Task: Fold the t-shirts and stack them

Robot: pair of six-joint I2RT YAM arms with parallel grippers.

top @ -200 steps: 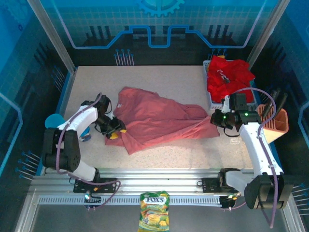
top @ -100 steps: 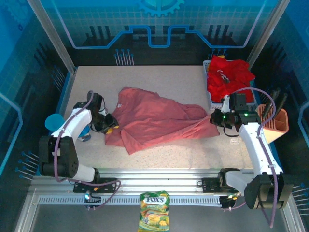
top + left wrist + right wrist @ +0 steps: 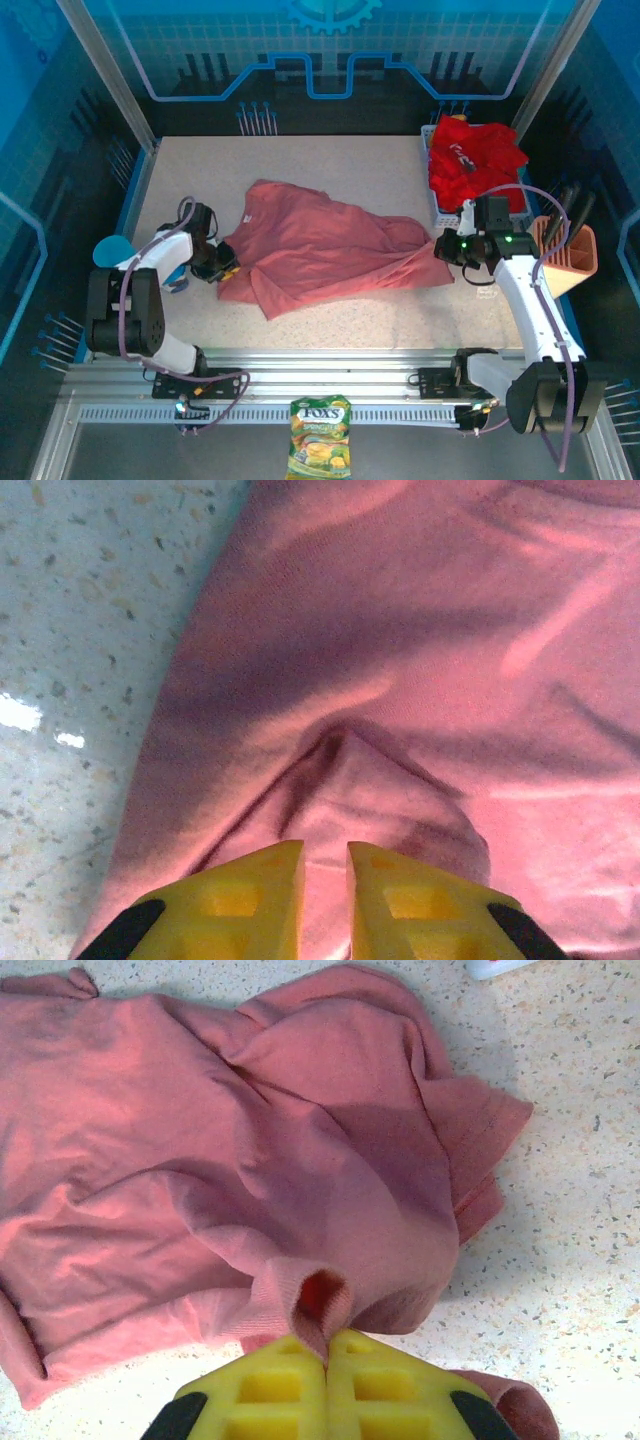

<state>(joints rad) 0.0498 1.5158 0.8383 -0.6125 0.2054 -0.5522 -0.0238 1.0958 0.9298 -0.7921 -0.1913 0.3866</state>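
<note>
The salmon-pink t-shirt (image 3: 320,245) lies rumpled and spread across the middle of the table. My left gripper (image 3: 225,268) is at its left edge. In the left wrist view the yellow fingertips (image 3: 325,865) stand nearly together, with a puckered ridge of the t-shirt (image 3: 400,630) pinched between them. My right gripper (image 3: 447,247) is at the shirt's right end. In the right wrist view its jaws (image 3: 326,1352) are shut on a ribbed fold of the t-shirt (image 3: 200,1140). Bright red t-shirts (image 3: 475,155), one with a small white print, are heaped at the back right.
The red pile sits in a white mesh basket (image 3: 437,208). An orange holder (image 3: 572,250) stands at the right edge beside my right arm. A blue cup (image 3: 110,250) is at the left edge. A candy bag (image 3: 320,450) lies in front of the rails.
My left gripper moved left to the shirt's left edge and its jaws closed onto the cloth. The right gripper stayed still, holding its fold.
</note>
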